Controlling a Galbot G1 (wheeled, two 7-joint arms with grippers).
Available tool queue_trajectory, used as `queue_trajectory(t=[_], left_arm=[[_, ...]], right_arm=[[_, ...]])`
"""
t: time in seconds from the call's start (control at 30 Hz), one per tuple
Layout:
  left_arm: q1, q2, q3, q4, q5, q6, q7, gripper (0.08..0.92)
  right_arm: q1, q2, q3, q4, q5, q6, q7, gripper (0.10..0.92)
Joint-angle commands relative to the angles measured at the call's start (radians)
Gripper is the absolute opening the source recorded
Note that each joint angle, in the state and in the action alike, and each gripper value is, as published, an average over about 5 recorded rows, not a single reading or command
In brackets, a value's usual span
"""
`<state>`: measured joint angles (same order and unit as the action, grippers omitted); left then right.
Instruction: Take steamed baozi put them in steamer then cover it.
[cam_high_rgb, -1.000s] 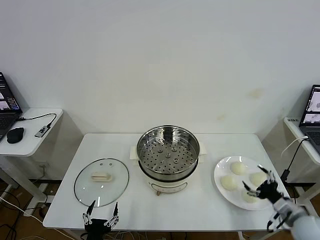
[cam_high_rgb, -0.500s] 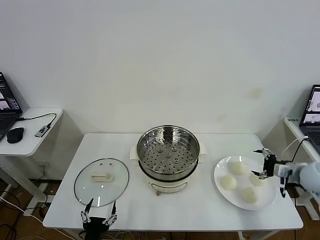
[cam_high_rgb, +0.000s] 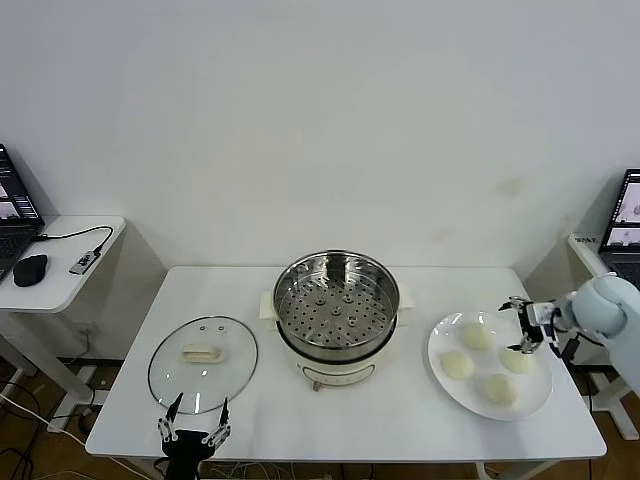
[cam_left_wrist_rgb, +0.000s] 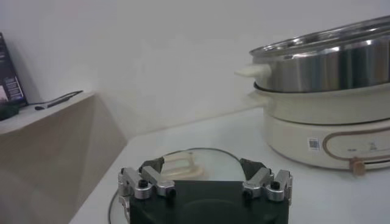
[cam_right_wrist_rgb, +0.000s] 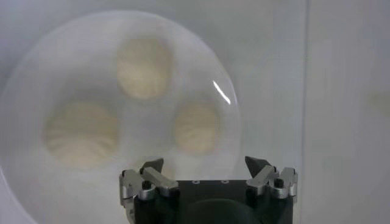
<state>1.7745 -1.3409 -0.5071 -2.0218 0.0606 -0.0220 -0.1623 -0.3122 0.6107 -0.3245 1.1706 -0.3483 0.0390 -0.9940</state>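
Observation:
Four cream-white baozi lie on a white plate (cam_high_rgb: 447, 340) at the table's right: far (cam_high_rgb: 477, 336), left (cam_high_rgb: 457, 364), right (cam_high_rgb: 517, 361) and near (cam_high_rgb: 499, 389). My right gripper (cam_high_rgb: 520, 326) hovers open and empty over the plate's far right side, above the right baozi. The right wrist view shows three baozi (cam_right_wrist_rgb: 144, 67) (cam_right_wrist_rgb: 81, 132) (cam_right_wrist_rgb: 196, 126) beyond the open right gripper (cam_right_wrist_rgb: 204, 165). The steel steamer (cam_high_rgb: 337, 300) stands empty at the table's centre. The glass cover (cam_high_rgb: 203, 362) lies flat at the left. My left gripper (cam_high_rgb: 192, 427) is open and empty at the front edge, just before the cover (cam_left_wrist_rgb: 207, 159).
Side tables with laptops stand at far left (cam_high_rgb: 60, 262) and far right (cam_high_rgb: 600, 255). A cable hangs beside the right table. In the left wrist view the steamer (cam_left_wrist_rgb: 332, 61) on its cream base (cam_left_wrist_rgb: 317, 125) is beyond the cover's handle (cam_left_wrist_rgb: 180, 165).
My right gripper came down from the table's front right corner and moved back over the plate's far right side. My left gripper rose slightly at the front edge.

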Motion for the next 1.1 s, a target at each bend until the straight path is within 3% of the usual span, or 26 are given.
queue_trajectory(t=[0.03,0.5,1.1], left_arm=[[0.000,0.001,-0.001,0.000,0.009,0.000,0.001,0.823],[0.010,0.007,-0.012,-0.003,0.022,-0.002,0.003,0.823],[0.005,0.005,-0.014,-0.003,0.022,-0.004,0.001,0.823]], right_arm=[[0.154,0.126,-0.173,-0.166,-0.009,0.012,-0.031,0.823],[0.151,0.185,-0.194,-0.211,-0.017,-0.029,-0.027,0.812],[0.135,0.168,-0.193,-0.192,-0.030,-0.057,-0.040,0.588]])
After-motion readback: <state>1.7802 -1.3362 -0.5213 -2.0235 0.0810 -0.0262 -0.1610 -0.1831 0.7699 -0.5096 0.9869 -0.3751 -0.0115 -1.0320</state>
